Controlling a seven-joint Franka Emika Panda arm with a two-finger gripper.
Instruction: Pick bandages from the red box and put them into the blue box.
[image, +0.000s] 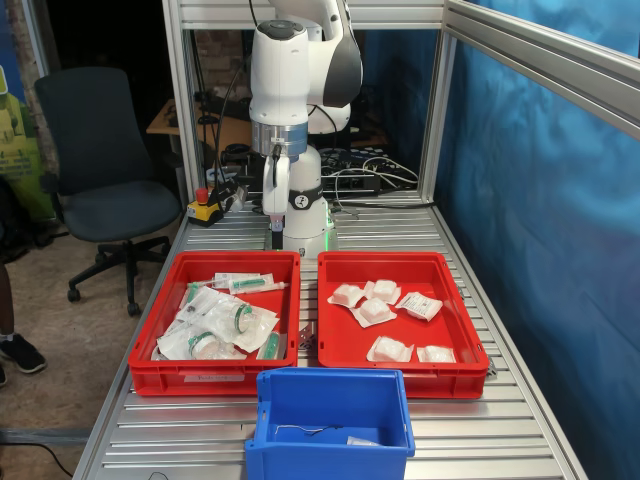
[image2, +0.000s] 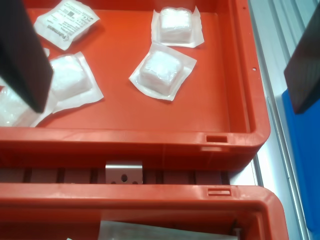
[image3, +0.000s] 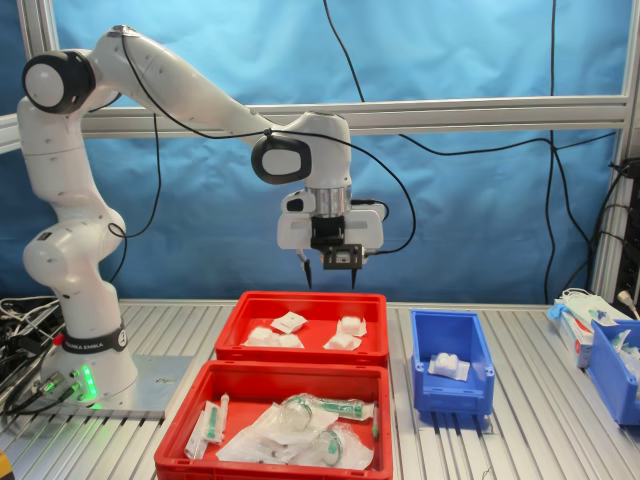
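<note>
Arm above the green-marked packs

The gripper (image3: 329, 275) hangs released, holding nothing, above the red crate (image3: 375, 335) of green-marked packs; the blue box (image3: 472, 385) stands at the second exterior view's right.

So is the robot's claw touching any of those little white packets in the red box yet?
Apart. In the second exterior view the gripper hangs open well above the red crate of green-marked packs, with blue backdrop visible between its fingertips and the bandages.

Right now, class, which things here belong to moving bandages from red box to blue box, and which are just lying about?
Belong to the job:
- bandages, white packets
- red box holding them
- blue box, one packet already inside
- gripper, jaws open, holding nothing

Just lying about:
- twin red crate of clear green-marked packs
- office chair
- red stop button
</note>
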